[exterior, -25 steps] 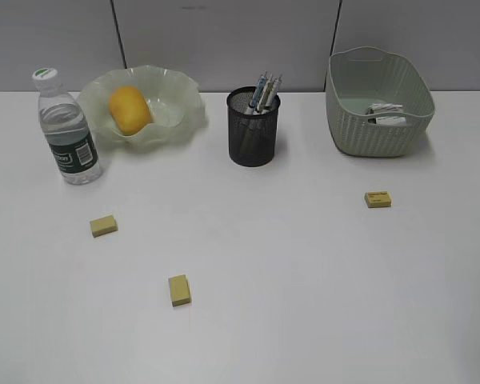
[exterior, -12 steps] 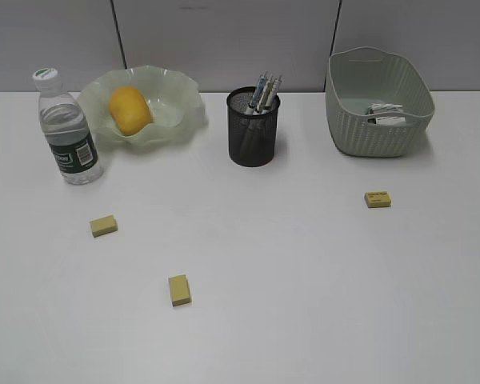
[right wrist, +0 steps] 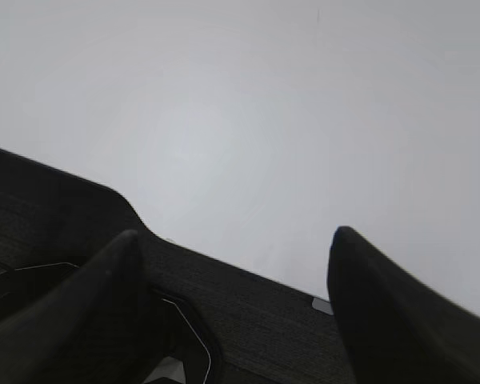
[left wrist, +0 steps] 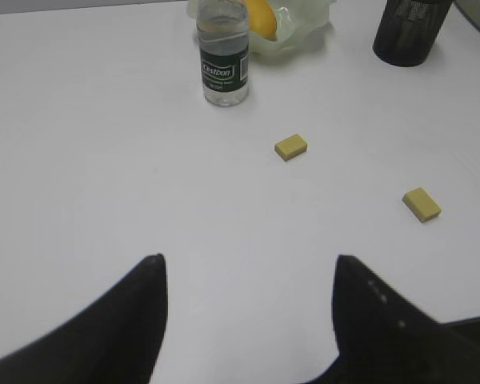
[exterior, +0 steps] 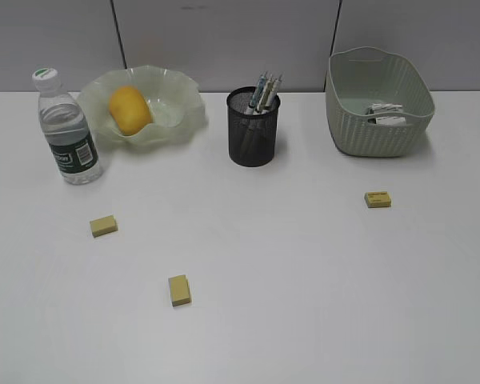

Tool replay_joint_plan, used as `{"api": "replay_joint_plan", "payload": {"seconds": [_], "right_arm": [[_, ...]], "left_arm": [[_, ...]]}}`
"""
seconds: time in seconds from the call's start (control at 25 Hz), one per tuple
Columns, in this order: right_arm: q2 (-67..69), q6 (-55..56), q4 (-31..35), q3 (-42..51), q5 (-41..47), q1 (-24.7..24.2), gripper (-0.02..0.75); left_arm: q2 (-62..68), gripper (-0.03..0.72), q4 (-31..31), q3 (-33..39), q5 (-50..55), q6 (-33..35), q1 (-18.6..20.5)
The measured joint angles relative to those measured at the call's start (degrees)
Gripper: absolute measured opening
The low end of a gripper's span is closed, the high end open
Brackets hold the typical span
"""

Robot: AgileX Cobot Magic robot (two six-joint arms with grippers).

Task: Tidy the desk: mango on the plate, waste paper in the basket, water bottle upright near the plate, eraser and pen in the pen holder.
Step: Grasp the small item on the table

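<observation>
The mango [exterior: 129, 110] lies in the pale green plate [exterior: 180, 100] at the back left. The water bottle [exterior: 68, 132] stands upright left of the plate; it also shows in the left wrist view [left wrist: 223, 56]. The black pen holder [exterior: 253, 132] holds pens [exterior: 264, 92]. The basket [exterior: 376, 120] at the back right holds white paper [exterior: 384, 114]. Three yellow erasers lie on the desk [exterior: 304, 264]: left [exterior: 103, 226], front [exterior: 179, 290], right [exterior: 378, 199]. My left gripper [left wrist: 248, 260] is open and empty over bare desk. My right gripper [right wrist: 234, 236] is open and empty at the desk's edge.
Grey wall panels [exterior: 224, 40] stand behind the desk. In the right wrist view the desk edge runs over a dark floor [right wrist: 248, 320]. Neither arm shows in the exterior view.
A dark bit of the right arm at the exterior view's right edge one second ago has left the view. Objects have not moved.
</observation>
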Motion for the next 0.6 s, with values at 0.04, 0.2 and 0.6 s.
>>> {"api": "replay_joint_plan", "payload": {"seconds": [0.04,0.2,0.6], "right_arm": [[0.0,0.0,0.0,0.0,0.0,0.0,0.564],[0.0,0.0,0.0,0.0,0.0,0.0,0.564],[0.0,0.0,0.0,0.0,0.0,0.0,0.564]], "left_arm": [[0.0,0.491,0.0,0.0,0.0,0.0,0.0],[0.0,0.491,0.0,0.0,0.0,0.0,0.0],[3.48,0.491,-0.15,-2.37,-9.73,0.0,0.0]]}}
